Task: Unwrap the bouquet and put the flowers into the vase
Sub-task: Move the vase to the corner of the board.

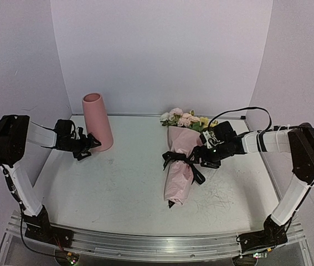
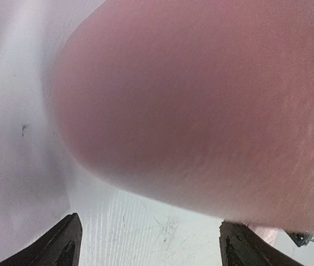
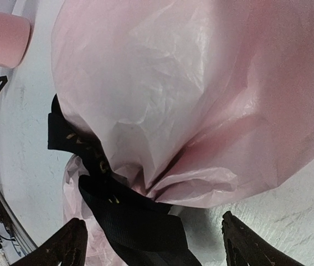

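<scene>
The pink vase (image 1: 97,122) stands upright at the back left and fills the left wrist view (image 2: 201,100). My left gripper (image 1: 88,146) is open just beside its base, the jaws wide apart with only table between them (image 2: 151,246). The bouquet (image 1: 180,166) lies mid-table, wrapped in crinkled pink paper (image 3: 190,94) and tied with a black ribbon (image 1: 182,160). The flowers (image 1: 181,117) poke out at its far end. My right gripper (image 1: 202,155) is open at the bouquet's right side, and the ribbon (image 3: 129,216) lies between its spread jaws (image 3: 151,246).
Lilac walls close in the back and both sides. A black cable (image 1: 245,110) loops above the right arm at the back right. A metal rail (image 1: 157,244) runs along the table's near edge. The vase's base (image 3: 1,36) shows in the right wrist view.
</scene>
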`<control>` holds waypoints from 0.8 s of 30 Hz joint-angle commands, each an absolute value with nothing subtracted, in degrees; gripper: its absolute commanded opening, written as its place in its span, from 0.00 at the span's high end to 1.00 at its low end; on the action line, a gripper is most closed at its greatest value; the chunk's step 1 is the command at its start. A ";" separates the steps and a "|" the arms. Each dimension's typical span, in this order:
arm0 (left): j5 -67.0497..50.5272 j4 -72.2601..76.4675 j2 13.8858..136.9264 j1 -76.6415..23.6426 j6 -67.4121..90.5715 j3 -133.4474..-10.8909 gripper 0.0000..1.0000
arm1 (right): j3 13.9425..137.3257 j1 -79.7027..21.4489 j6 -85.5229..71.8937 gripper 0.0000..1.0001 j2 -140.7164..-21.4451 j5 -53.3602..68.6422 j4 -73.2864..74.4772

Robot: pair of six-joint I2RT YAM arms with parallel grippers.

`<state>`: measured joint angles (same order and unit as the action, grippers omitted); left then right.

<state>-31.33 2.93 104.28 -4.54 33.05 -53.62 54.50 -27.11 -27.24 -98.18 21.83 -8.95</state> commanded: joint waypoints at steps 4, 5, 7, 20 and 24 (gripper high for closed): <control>-31.10 2.53 91.66 -5.43 33.33 -43.10 0.13 | 56.81 -27.51 -26.87 0.20 -93.36 21.58 -4.41; -31.00 1.71 89.90 -5.93 33.32 -41.76 0.13 | 56.86 -27.52 -27.04 0.23 -92.91 21.82 -4.21; -30.50 0.55 86.13 -7.84 33.97 -39.72 0.14 | 56.90 -27.67 -27.16 0.32 -92.24 22.53 -3.78; -21.08 -1.18 79.01 -28.78 43.18 -40.49 0.17 | 52.05 -29.92 -26.65 0.32 -87.80 19.67 -0.61; -19.83 -1.16 82.19 -33.65 42.65 -44.51 0.17 | 54.57 -29.91 -26.33 0.25 -87.62 15.20 2.66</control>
